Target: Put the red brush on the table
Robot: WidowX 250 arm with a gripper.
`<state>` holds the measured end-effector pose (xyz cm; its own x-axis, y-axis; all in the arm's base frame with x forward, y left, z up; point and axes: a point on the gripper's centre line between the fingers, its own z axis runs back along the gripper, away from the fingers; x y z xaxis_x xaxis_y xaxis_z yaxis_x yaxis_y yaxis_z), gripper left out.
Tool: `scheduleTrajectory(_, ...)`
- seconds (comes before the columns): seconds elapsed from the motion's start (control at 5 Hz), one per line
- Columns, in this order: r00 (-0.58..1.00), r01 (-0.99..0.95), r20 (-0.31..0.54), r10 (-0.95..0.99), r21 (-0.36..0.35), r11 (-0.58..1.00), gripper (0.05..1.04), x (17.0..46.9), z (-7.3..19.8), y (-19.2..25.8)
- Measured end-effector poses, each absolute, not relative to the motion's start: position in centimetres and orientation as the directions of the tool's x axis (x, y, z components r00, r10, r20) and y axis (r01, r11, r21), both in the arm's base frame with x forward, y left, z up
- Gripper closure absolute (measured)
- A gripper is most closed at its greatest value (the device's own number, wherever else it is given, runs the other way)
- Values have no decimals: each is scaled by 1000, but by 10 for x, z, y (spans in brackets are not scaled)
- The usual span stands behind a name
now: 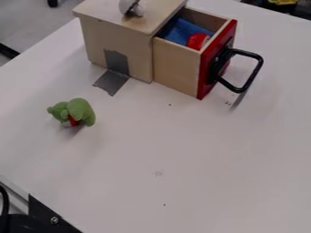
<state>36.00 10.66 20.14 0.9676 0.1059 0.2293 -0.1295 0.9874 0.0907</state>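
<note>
The far drawer's (176,66) red brush (197,41) seemed light, stiff, best pinched across its rounded top; the gripper's state I couldn't tell.

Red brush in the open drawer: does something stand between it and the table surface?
Yes, sideways: the drawer's wooden side and red front stand between the red brush and the table. Above the brush, nothing visible blocks.

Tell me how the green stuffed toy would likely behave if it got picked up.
The green stuffed toy looks plush, so it would probably squash a little and seem light for its size. Its matte, fabric-like surface suggests it wouldn't be slippery. Its lumpy shape might make it tip rather than roll.
</note>
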Motion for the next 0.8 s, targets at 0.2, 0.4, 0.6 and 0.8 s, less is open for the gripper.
scheduleTrajectory(0.2,976,-125,190,108,81,989,83,361,187,105)
scheduleTrajectory(0.4,984,-59,171,48,64,996,83,375,181,85)
scheduleTrajectory(0.6,977,12,210,-26,68,998,83,396,192,59)
scheduleTrajectory(0.8,968,72,236,-83,54,996,83,420,195,29)
